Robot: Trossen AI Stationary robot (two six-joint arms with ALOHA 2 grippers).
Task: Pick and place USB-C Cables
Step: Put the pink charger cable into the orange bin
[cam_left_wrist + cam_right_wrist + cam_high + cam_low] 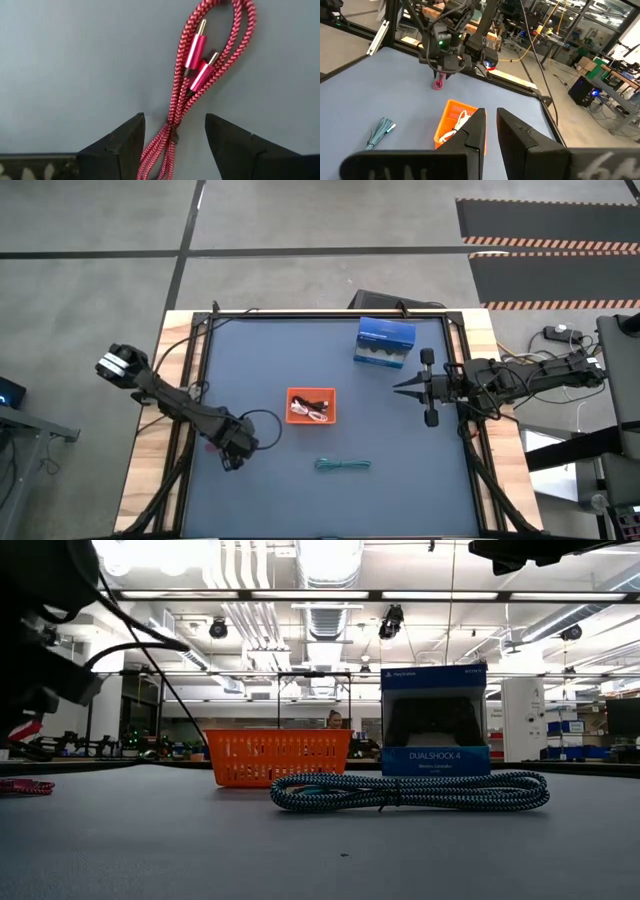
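The pink-red cable (192, 75) lies on the mat at about 8 o'clock from the orange tray (312, 392), between the spread fingers of the left gripper (175, 145); closing should catch the whole bundle near its tie. The right gripper (408, 387) waits spread at 3 o'clock. The tray's contents seemingly include a white cable

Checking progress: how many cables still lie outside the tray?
2: pink-red cable between the left jaws, teal cable on the mat before the tray. The tray holds others, partly hidden.
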